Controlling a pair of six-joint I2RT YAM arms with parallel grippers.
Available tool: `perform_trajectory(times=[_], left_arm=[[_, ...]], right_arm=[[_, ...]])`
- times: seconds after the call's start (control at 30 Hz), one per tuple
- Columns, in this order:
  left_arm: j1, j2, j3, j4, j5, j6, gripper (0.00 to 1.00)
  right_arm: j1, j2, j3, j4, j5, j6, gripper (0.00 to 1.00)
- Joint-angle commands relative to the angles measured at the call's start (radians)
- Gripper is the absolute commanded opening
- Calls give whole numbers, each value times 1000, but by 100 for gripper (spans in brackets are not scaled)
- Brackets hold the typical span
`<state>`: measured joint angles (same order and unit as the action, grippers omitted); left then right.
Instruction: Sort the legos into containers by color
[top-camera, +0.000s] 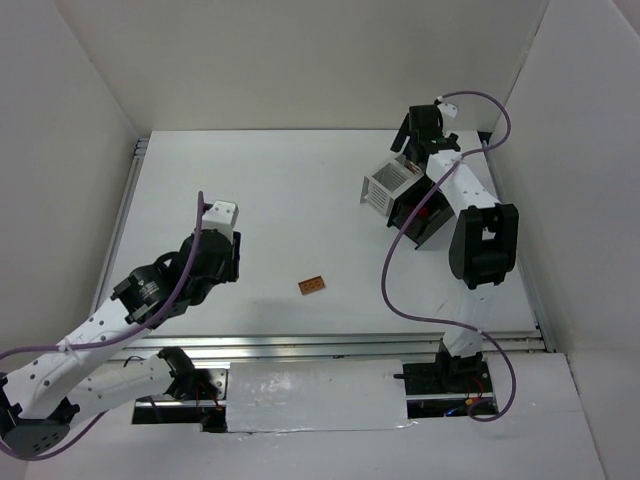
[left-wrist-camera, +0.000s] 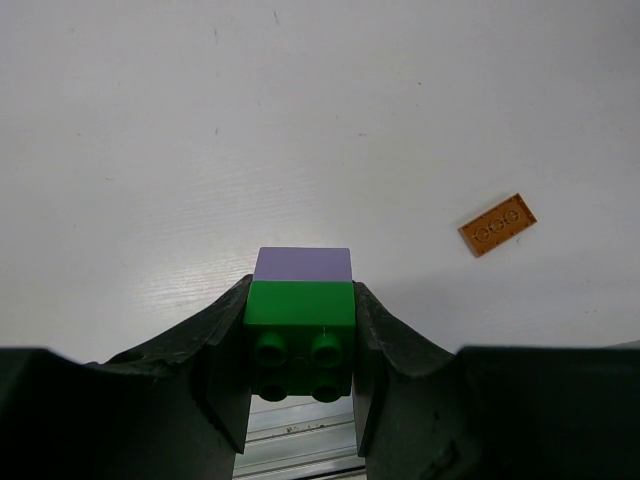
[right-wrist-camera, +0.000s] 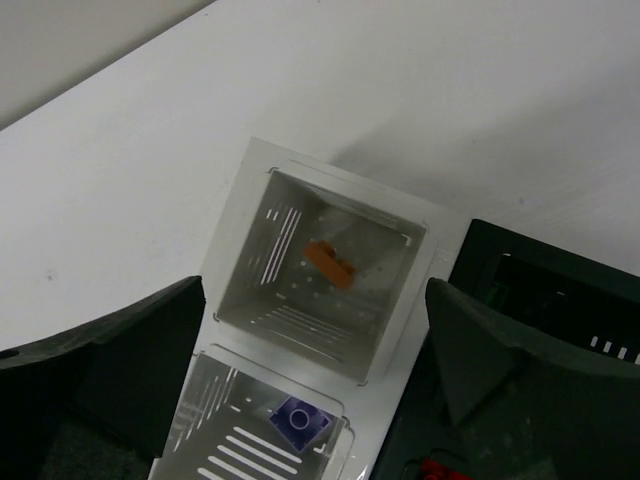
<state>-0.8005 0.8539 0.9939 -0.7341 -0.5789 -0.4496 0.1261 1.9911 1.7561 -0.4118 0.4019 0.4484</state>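
My left gripper is shut on a green lego with a purple lego stacked on it, held above the table; in the top view this gripper is at mid left. An orange-brown flat lego lies loose on the table, to its right. My right gripper is open and empty above the containers at the far right. Below it a white container holds an orange lego. A second white container holds a purple lego.
A black container stands right of the white ones, with something red at its near edge. In the top view the white containers and black container sit side by side. White walls enclose the table; a metal rail runs along its near edge.
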Motion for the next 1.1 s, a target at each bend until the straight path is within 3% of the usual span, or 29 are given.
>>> perform_trajectory(times=[0.0, 0.3, 0.43, 0.47, 0.5, 0.53, 0.57, 0.7, 0.73, 0.83, 0.87, 0.93, 1.07], left_arm=[[7, -21, -3, 22, 1, -1, 0], [18, -32, 0, 12, -24, -17, 0], [30, -39, -3, 22, -3, -12, 0], [30, -41, -5, 27, 7, -11, 0], [34, -41, -5, 29, 17, -2, 0], [35, -42, -5, 36, 60, 8, 0], [35, -45, -6, 57, 94, 32, 0], [49, -73, -21, 136, 362, 109, 0], [52, -82, -21, 151, 499, 121, 0], [63, -93, -23, 212, 701, 164, 0], [66, -90, -18, 237, 828, 173, 0], [67, -78, -9, 265, 922, 154, 0], [66, -49, -12, 393, 1042, 39, 0]], right_arm=[[-2, -49, 46, 19, -1, -11, 100], [79, -202, 16, -58, -120, -19, 100], [191, -331, -195, -38, -77, 2, 100], [210, -397, -240, -24, -113, -2, 100], [249, -434, -333, 17, -249, -25, 100], [262, -504, -378, 45, -353, -40, 100], [271, -537, -426, 118, -609, -57, 99], [303, -711, -676, 354, -1037, -2, 99], [314, -769, -699, 379, -1075, 13, 99], [323, -880, -799, 497, -1219, 68, 99], [326, -905, -828, 581, -1267, 97, 99], [342, -982, -897, 642, -1359, 119, 99], [386, -1120, -992, 670, -1284, 107, 100]])
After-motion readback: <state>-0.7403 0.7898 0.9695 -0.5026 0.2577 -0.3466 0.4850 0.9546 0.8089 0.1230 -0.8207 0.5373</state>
